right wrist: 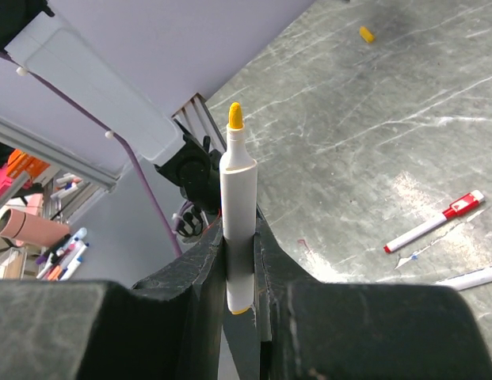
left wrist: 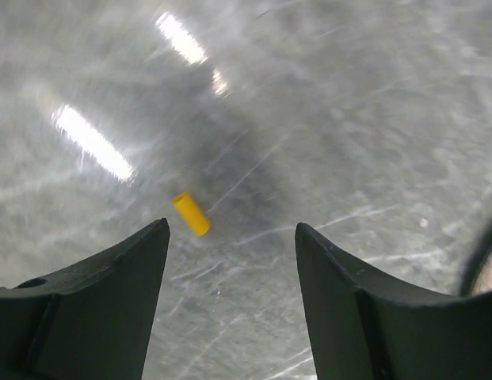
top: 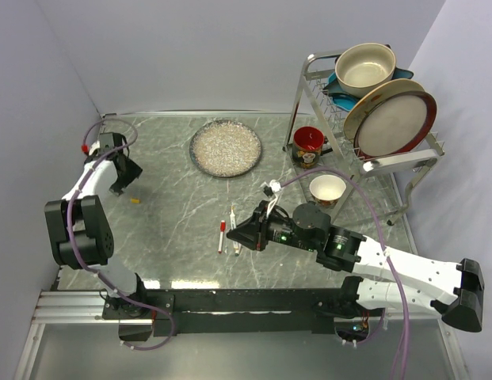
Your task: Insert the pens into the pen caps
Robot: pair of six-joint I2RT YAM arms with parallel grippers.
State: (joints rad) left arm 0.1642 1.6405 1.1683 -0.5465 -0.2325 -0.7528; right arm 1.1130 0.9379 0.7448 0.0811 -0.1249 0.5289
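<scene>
1. Pen, yellow-tipped (right wrist: pixel 238 198): smooth white cylindrical barrel with a blunt yellow nib pointing up. It is clamped upright between the matte black fingers of the right gripper (right wrist: pixel 239 237), above the table's near middle. The nib end is left free, presumably so a cap can be pushed on.
2. Yellow cap (left wrist: pixel 191 214): tiny plastic cylinder lying on its side on the table's left part, well apart from its pen.
3. Left gripper (left wrist: pixel 232 237): jaws spread with nothing between them. It is poised just short of the yellow cap, apparently lined up to pick it up.
4. Red-capped pen (top: pixel 221 236): white barrel with a red cap seated. It lies flat near the right gripper and seems finished.
5. Second white barrel (top: pixel 234 226): lies just beside the red-capped pen; whether it is capped is too small to tell.
6. Table (top: pixel 166 229): grey, veined, marble-look top, glossy with glare streaks.
7. Plate (top: pixel 225 147): round, speckled, at the far middle, not involved.
</scene>
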